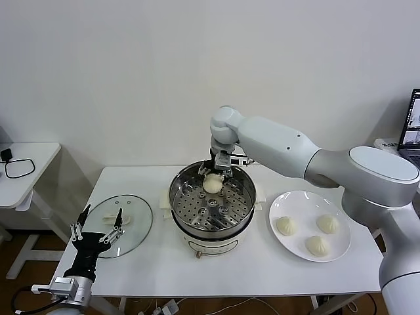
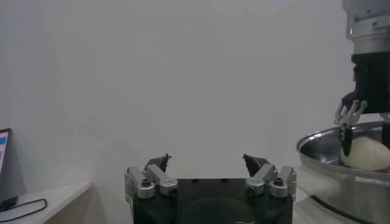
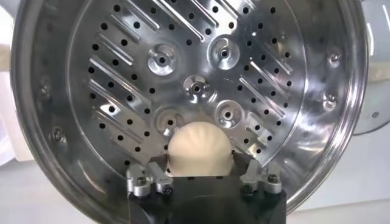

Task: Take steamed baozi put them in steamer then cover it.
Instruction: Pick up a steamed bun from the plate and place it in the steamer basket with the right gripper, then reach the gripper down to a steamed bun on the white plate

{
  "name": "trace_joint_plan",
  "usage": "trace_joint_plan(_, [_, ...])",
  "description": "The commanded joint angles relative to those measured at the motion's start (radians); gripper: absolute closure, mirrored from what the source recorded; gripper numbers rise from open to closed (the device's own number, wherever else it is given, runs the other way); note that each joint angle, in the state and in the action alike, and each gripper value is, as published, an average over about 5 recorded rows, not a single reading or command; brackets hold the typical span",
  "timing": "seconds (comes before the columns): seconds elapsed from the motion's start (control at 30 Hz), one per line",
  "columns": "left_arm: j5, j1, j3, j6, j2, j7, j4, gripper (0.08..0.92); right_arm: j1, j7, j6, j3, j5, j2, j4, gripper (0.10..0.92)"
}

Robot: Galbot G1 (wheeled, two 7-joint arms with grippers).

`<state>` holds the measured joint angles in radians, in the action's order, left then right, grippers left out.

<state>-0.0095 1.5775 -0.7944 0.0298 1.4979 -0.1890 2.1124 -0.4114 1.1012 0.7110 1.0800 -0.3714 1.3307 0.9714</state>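
One steamed baozi (image 1: 212,185) lies on the perforated tray at the far side of the steamer (image 1: 177,190). My right gripper (image 1: 214,172) hangs over it inside the pot. In the right wrist view the fingers stand open on either side of this baozi (image 3: 200,149), which rests on the tray (image 3: 195,88). Three more baozi (image 1: 285,226) (image 1: 327,224) (image 1: 317,245) sit on the white plate (image 1: 341,210) to the right. My left gripper (image 1: 98,226) is open and empty near the table's front left, beside the glass lid (image 1: 134,220).
The steamer stands on its cream base at the table's middle. A small white side table (image 1: 26,164) with a black cable is at far left. A laptop (image 1: 413,125) shows at the right edge.
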Motion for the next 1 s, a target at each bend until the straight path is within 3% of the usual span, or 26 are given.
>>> trace_joint_plan(0.03, [-0.001,0.001,-0.001,0.001,0.001,-0.001,0.001,0.177,-0.019,-0.003,-0.044,-0.005,0.061,-0.032,0.050,0.204])
trace_joint_plan(0.3, [-0.001,0.007,0.002,0.000,0.004,0.000,0.014,0.177,-0.259,0.163,-0.335,0.044,0.453,-0.305,0.285,0.203])
trace_joint_plan(0.47, [0.000,0.012,0.005,-0.001,0.005,0.001,0.032,0.177,-0.330,0.236,-0.614,0.124,0.583,-0.526,0.405,0.203])
trace_joint_plan(0.67, [0.004,0.017,0.019,0.003,0.008,0.002,0.038,0.177,-0.253,0.261,-0.868,0.146,0.605,-0.713,0.464,0.203])
trace_joint_plan(1.0, [0.018,0.021,0.048,0.006,0.010,0.005,0.043,0.177,0.106,0.165,-0.919,-0.019,0.489,-0.771,0.400,0.203])
